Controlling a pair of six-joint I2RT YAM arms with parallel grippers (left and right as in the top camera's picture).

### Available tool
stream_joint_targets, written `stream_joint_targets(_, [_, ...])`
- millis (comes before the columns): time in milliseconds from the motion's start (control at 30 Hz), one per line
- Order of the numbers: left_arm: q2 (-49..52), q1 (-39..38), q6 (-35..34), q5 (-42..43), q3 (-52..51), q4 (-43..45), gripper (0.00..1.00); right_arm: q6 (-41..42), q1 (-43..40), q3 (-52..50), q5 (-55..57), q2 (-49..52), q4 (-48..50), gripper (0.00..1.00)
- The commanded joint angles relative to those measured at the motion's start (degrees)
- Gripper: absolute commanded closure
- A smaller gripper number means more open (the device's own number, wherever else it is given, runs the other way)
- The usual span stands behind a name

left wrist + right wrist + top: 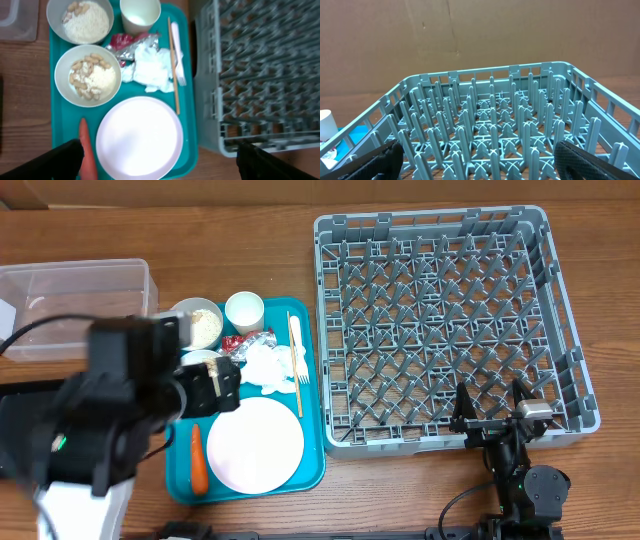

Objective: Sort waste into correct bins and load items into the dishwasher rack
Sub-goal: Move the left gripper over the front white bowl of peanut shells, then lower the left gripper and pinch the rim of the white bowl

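On a teal tray (312, 410) lie a pale plate (140, 137), an orange carrot (86, 145), a white napkin (150, 67), a red-and-silver wrapper (127, 45), a wooden stick (173, 65) and a white fork (179, 60). Two bowls (87, 75) (80, 20) hold nuts and rice-like scraps. A white cup (140, 15) stands beside them. My left gripper (157, 162) hovers open above the tray by the plate's far edge, holding nothing. My right gripper (490, 408) is open at the front wall of the grey rack (440, 320), with nothing between its fingers.
A clear tub (75, 305) stands at the far left on the wooden table. A dark flat shape (15, 420) lies under my left arm, mostly hidden. In the right wrist view a cardboard wall (470, 35) rises behind the rack.
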Motion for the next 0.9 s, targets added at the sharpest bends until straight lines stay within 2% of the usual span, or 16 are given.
stream_joint_targets(0, [5.4,-5.99,-2.38,-11.82,1.14,-0.07,0.0,-0.44,-0.44,-0.59,0.5,-0.52,0.22,0.0])
stream_joint_targets(133, [11.78,-7.98,-8.37,-20.02,1.14,0.13,0.0,-0.44,-0.44,-0.59,0.5,-0.52,0.22,0.0])
stream_joint_targets(267, [18.6,-7.08,-8.76,-18.16,1.11,1.14,0.0,-0.44,-0.44,-0.59,0.5,-0.52,0.22,0.0])
stream_joint_targets(433, [27.98,-5.95,-1.88,-10.93,1.11,1.25,0.0,-0.44,-0.44,-0.59,0.5,-0.52,0.22,0.0])
stream_joint_targets(600, [35.93,-3.02,0.28,-8.22,1.11,3.48,0.0,-0.44,-0.44,-0.59,0.5,-0.52,0.22,0.0])
stream_joint_targets(867, [41.68,4.37,6.49,1.7,0.68,8.15,0.0,-0.44,-0.44,-0.59,0.5,-0.52,0.22,0.0])
